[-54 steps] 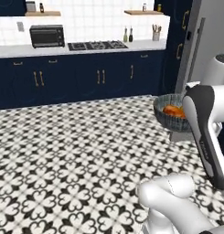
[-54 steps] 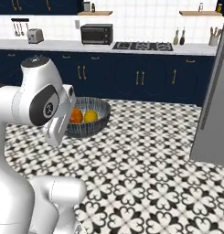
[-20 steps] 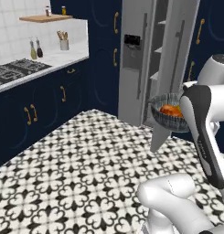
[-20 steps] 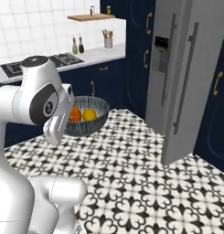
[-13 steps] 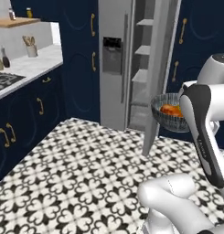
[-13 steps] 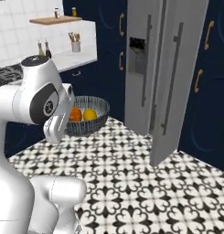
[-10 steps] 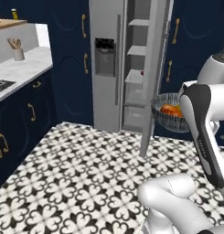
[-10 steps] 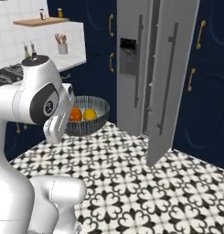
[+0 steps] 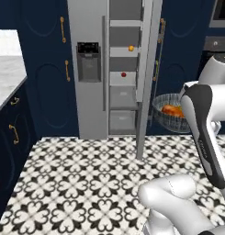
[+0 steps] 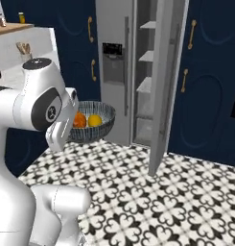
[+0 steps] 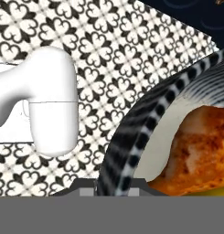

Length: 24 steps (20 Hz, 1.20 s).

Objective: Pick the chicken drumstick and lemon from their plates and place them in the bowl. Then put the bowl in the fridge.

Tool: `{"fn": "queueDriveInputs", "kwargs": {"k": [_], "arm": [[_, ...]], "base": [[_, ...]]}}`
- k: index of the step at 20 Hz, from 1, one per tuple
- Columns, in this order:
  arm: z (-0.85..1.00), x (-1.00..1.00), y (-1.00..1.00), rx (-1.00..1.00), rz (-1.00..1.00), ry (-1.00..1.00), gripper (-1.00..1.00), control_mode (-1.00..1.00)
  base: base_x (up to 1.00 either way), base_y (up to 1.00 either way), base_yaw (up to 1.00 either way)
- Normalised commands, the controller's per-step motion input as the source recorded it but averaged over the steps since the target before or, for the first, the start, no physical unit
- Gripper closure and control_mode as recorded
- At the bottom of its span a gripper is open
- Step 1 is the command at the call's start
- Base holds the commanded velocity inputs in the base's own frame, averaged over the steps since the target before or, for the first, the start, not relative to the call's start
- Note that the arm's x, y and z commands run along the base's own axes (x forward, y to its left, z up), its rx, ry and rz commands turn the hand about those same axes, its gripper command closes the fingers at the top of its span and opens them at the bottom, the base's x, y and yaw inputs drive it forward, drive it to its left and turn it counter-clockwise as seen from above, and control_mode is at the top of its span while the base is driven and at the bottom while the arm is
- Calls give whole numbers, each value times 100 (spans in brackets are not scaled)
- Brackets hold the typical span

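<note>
Gripper (image 11: 111,183) clamped on the rim of the bowl (image 10: 91,126), carried above the patterned floor (image 9: 77,179) with the chicken drumstick (image 10: 79,120) and lemon (image 10: 94,120) inside. Now squarely facing the fridge (image 9: 93,69), door (image 9: 148,73) open and grey shelves (image 9: 122,85) in plain sight, so loading looks done and only the shelving remains. Unlike a few seconds ago, no stove or table ahead, since the base has swung round; bowl unchanged in the grip.
</note>
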Motion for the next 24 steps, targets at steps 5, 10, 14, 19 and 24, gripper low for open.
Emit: {"fn": "queueDriveInputs", "kwargs": {"k": [5,10,14,19,24], "arm": [[0,0,0,0,0,0,100,100],[0,0,0,0,0,0,100,100],[0,0,0,0,0,0,100,100],[0,0,0,0,0,0,100,100],[0,0,0,0,0,0,100,100]], "base": [[60,100,-46],[63,100,-43],[61,74,-29],[71,36,-17],[76,14,-11]]}}
